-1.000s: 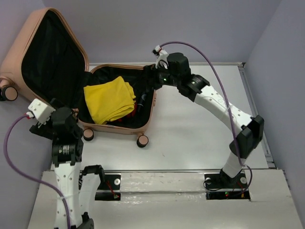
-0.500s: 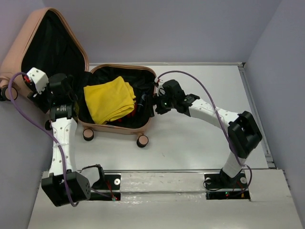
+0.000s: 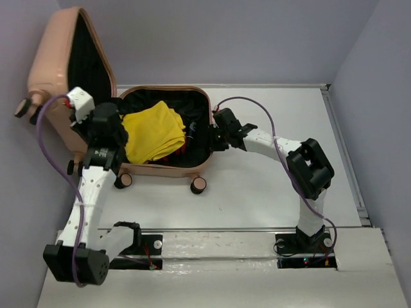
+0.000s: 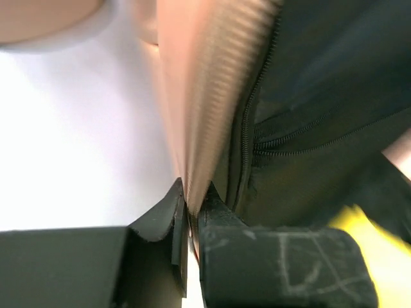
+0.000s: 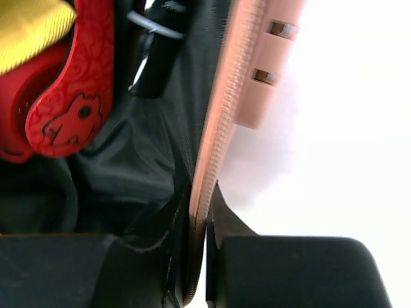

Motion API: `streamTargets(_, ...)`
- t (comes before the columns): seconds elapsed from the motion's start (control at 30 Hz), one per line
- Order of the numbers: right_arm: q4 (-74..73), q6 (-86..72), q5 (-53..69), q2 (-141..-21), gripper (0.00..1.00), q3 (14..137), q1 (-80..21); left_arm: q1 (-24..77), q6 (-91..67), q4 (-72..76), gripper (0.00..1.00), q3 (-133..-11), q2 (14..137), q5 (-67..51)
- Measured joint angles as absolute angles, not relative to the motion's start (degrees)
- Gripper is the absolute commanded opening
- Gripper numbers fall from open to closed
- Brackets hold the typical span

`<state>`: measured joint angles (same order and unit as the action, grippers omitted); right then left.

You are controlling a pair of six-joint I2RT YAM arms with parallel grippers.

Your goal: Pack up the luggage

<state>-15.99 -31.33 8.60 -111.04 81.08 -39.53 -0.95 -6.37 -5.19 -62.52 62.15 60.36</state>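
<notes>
Am clenching left pincer [image 4: 188, 208] on suitcase [image 3: 166, 170] rim, table [image 3: 257, 192] left side. Am clenching right pincer [image 5: 204, 215] on opposite rim, toward table middle. Suitcase lying open at table's far left, lid standing up, yellow cloth [image 3: 151, 131] sitting inside.

yellow cloth [image 3: 151, 132], red patterned item [image 5: 72, 106], white table [image 3: 257, 192]

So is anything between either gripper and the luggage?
Nothing visible. The left gripper is pinching the luggage at its left rim, and the right gripper is pinching its right rim, in direct contact.
</notes>
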Motion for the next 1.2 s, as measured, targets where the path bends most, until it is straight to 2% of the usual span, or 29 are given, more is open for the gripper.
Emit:
streamTargets(0.2,-15.9,-30.4,6.4,-111.0,0.07,81.5,-38.2,30.1,-3.2,-8.9,0.06,-57.8,54.0,73.9)
streamTargets(0.37,-15.6,-28.7,7.6,-110.2,0.07,80.5,-37.4,58.7,-3.2,-18.0,0.08,-57.8,57.3,84.3)
streamTargets(0.4,-15.9,-28.0,8.0,-109.4,0.07,79.6,-36.8,61.8,-3.0,-19.0,0.19,-57.8,58.6,85.8)
streamTargets(0.43,-16.2,-27.3,8.3,-108.4,0.07,78.5,-35.9,66.5,-2.5,-20.4,0.56,-58.0,61.0,87.6)
streamTargets(0.53,-15.8,-24.9,11.1,-104.6,0.43,73.1,-32.3,75.7,-2.8,-20.9,0.94,-61.3,66.5,84.7)
streamTargets(0.57,-15.3,-24.1,13.5,-102.1,0.71,70.0,-29.8,80.8,-3.7,-19.0,0.97,-65.4,69.3,81.0)
streamTargets(0.63,-13.9,-23.5,16.2,-98.3,0.86,65.6,-26.6,85.9,-4.2,-15.8,0.99,-72.2,71.7,75.1)
streamTargets(0.7,-14.4,-22.3,16.6,-94.7,0.86,63.0,-24.5,87.5,-4.9,-11.8,0.98,-77.9,71.3,71.9)
streamTargets(0.77,-16.3,-21.2,17.0,-91.3,0.82,60.0,-21.4,86.7,-5.1,-8.6,0.93,-81.6,69.3,69.8)
streamTargets(0.83,-17.2,-20.5,17.8,-88.3,0.73,59.1,-20.0,83.5,-5.5,-6.5,0.91,-85.5,66.2,66.9)
streamTargets(0.87,-17.5,-19.8,17.7,-86.1,0.58,59.1,-19.4,80.9,-6.4,-6.4,0.90,-87.4,64.5,64.7)
streamTargets(0.93,-18.2,-19.3,17.3,-80.7,0.35,59.2,-18.9,73.5,-8.9,-7.4,0.89,-90.2,63.0,59.5)
streamTargets(0.97,-18.7,-18.9,16.9,-78.7,0.20,59.7,-18.8,68.4,-10.6,-8.2,0.88,-91.3,62.7,56.2)
streamTargets(1.0,-19.6,-18.3,16.2,-76.2,0.16,60.4,-18.8,65.3,-11.5,-8.8,0.88,-91.7,62.5,54.4)
streamTargets(1.07,-21.1,-17.7,14.7,-72.6,0.07,62.0,-18.8,52.0,-14.0,-10.7,0.88,-93.4,62.8,46.7)
streamTargets(1.2,-23.8,-17.0,15.7,-66.0,0.07,64.1,-18.9,30.9,-17.2,-13.2,0.88,-96.8,69.1,31.9)
